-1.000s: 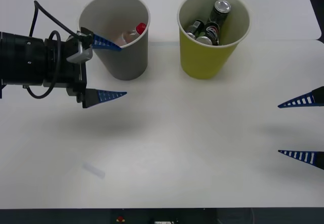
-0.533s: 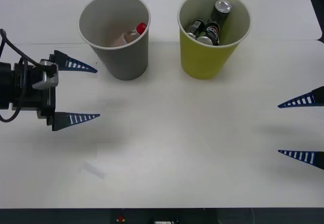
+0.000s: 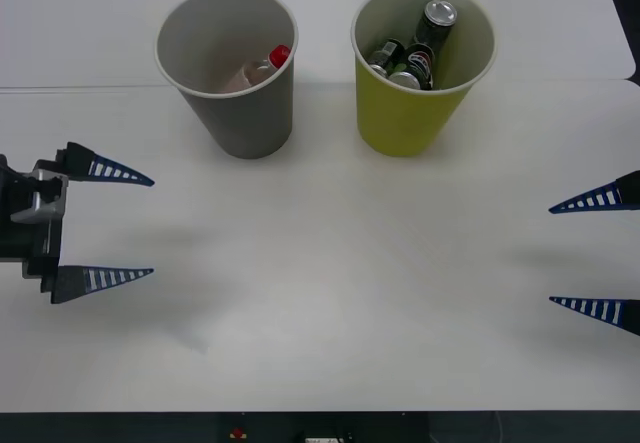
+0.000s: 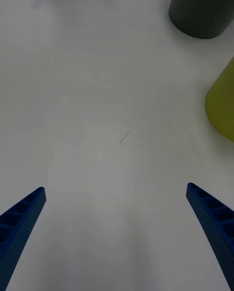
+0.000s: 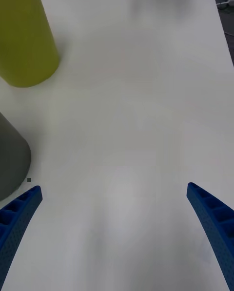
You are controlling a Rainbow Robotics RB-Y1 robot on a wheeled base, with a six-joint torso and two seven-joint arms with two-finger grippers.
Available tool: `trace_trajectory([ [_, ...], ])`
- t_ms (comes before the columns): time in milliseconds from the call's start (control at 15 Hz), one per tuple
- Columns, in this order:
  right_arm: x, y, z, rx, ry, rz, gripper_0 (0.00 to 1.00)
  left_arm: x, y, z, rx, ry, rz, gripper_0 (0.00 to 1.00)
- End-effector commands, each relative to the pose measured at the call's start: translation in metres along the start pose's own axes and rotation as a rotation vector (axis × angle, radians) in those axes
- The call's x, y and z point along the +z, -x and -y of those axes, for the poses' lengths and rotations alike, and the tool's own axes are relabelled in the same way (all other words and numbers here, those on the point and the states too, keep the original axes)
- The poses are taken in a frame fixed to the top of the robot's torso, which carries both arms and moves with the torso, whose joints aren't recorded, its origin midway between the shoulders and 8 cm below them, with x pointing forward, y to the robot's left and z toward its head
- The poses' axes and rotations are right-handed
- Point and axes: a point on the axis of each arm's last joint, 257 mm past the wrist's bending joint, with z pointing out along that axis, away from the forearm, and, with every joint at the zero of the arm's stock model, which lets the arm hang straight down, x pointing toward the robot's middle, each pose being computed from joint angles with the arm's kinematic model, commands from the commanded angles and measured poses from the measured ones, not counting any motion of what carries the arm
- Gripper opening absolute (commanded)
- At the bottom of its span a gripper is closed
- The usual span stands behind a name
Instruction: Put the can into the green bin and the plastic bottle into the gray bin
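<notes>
2 bins stand side by side toward the far side of the white table point(image 3: 320, 293). Taking the gray bin point(image 3: 235, 93) as the landmark: the green bin point(image 3: 415, 103) stands just to its right, apart from it, both upright with their pale rims up. Inside the gray bin lies the plastic bottle point(image 3: 258, 71), tilted, its red cap up against the bin's right inner wall. Inside the green bin sit several cans; the can point(image 3: 434, 25) that stands tallest leans against the far right inner wall with its silver top and pull tab showing, and other dark cans point(image 3: 392, 61) lie lower beside it.

The left end effector point(image 3: 145, 225) hangs over the table nearer the robot than the gray bin and to its left, well apart from it, its 2 blue ribbed fingers spread wide with nothing between them. In the left wrist view the gray bin's side point(image 5: 12, 162) shows close by one finger.

The right end effector point(image 3: 556, 255) hangs at the table's right side, far right of the gray bin and nearer the robot, fingers also spread wide and empty.
</notes>
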Motion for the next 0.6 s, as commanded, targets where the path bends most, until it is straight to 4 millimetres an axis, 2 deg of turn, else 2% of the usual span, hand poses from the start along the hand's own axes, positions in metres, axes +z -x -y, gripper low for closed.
trace_trajectory([
  [67,0.0,0.0,0.0,0.0,0.0,0.0,1.0,-0.005,-0.004,0.01,-0.026,-0.011,0.006,1.0],
  [600,0.0,0.0,0.0,0.0,0.0,0.0,1.0,-0.017,-0.01,0.011,-0.048,0.014,0.001,1.0],
])
